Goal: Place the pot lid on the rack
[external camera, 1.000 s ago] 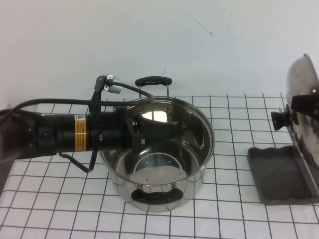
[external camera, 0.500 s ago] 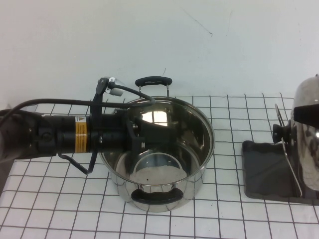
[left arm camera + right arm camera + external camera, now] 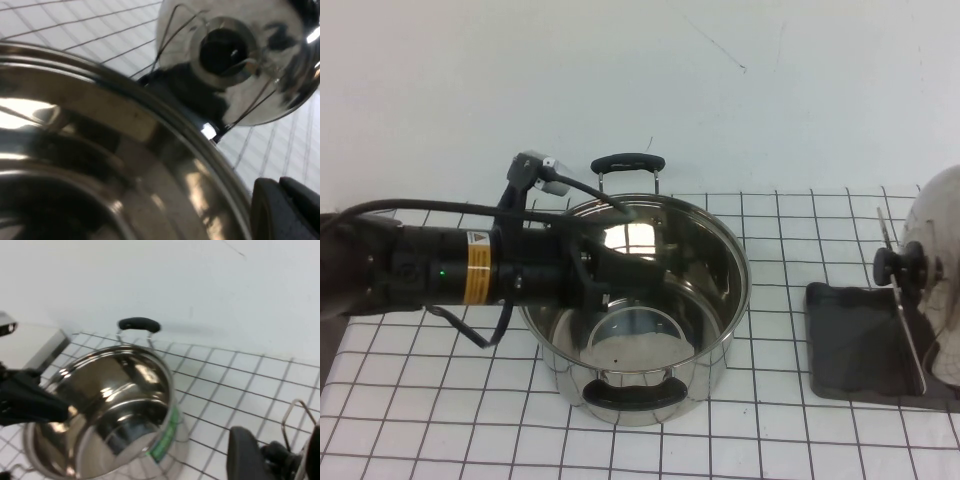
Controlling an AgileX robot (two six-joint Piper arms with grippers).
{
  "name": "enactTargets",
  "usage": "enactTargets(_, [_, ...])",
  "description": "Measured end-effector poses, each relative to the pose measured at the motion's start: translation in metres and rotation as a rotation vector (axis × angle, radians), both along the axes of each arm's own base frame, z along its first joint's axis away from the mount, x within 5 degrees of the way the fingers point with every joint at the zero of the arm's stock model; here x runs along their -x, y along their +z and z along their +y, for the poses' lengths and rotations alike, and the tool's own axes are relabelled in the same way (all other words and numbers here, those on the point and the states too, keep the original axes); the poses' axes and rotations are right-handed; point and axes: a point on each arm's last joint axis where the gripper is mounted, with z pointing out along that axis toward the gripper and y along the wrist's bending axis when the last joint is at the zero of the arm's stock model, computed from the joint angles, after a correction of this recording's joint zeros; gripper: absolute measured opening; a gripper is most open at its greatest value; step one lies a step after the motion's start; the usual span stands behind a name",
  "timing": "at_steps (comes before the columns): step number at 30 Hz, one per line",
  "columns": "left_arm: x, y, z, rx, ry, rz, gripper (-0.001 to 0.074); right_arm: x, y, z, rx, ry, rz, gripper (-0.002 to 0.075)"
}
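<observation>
The pot lid [image 3: 945, 300] stands on edge at the far right, its black knob [image 3: 898, 265] facing the pot, behind a wire divider [image 3: 905, 320] of the dark grey rack [image 3: 850, 345]. My right gripper [image 3: 279, 442] is outside the high view. In the right wrist view its fingers [image 3: 245, 455] are part open and hold nothing. My left gripper [image 3: 655, 262] is shut and empty over the open steel pot [image 3: 640, 390]. The left wrist view shows its fingers [image 3: 265, 210] together, with the lid [image 3: 270, 80] beyond the pot rim [image 3: 150, 100].
The pot has two black handles, one at the back [image 3: 628, 162] and one at the front [image 3: 635, 392]. The left arm [image 3: 430, 275] lies across the table's left side. The white grid cloth [image 3: 780, 420] covers the table, with bare cloth between the pot and the rack.
The lid has come down from above the rack and moved right, tilting to face the camera more. The right gripper has left the high view. The left arm has barely moved.
</observation>
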Motion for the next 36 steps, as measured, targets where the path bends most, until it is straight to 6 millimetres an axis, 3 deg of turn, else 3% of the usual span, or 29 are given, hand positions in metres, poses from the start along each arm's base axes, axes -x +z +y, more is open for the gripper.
enactTargets(4, [0.007, 0.017, 0.01, -0.15, 0.048, -0.09, -0.0001, 0.014, 0.011, 0.008, 0.001, 0.062, -0.031, 0.0265])
enactTargets(7, [0.023, 0.042, 0.022, -0.196, 0.13, -0.181, -0.0001, 0.021, 0.019, 0.012, 0.022, 0.12, -0.046, 0.0231])
enactTargets(12, [0.069, 0.071, 0.052, -0.233, 0.351, -0.34, -0.0001, 0.03, 0.048, 0.017, 0.112, 0.213, -0.096, 0.0089])
enactTargets(16, [0.113, 0.078, 0.087, -0.262, 0.606, -0.475, -0.0001, 0.041, 0.07, 0.024, 0.115, 0.29, -0.167, 0.0017])
enactTargets(21, [0.17, 0.066, 0.131, -0.227, 0.92, -0.586, -0.0001, 0.06, 0.087, 0.033, 0.104, 0.33, -0.28, 0.0001])
enactTargets(26, [0.21, 0.051, 0.15, -0.127, 1.029, -0.671, -0.0001, 0.093, 0.101, 0.043, 0.158, 0.218, -0.452, -0.0001])
enactTargets(31, [0.22, 0.036, 0.154, -0.073, 1.052, -0.643, -0.0001, 0.141, 0.1, 0.047, 0.231, 0.017, -0.674, -0.0001])
enactTargets(36, [0.221, 0.026, 0.15, -0.075, 1.008, -0.61, -0.0001, 0.166, 0.069, 0.045, 0.29, -0.11, -0.762, -0.0001])
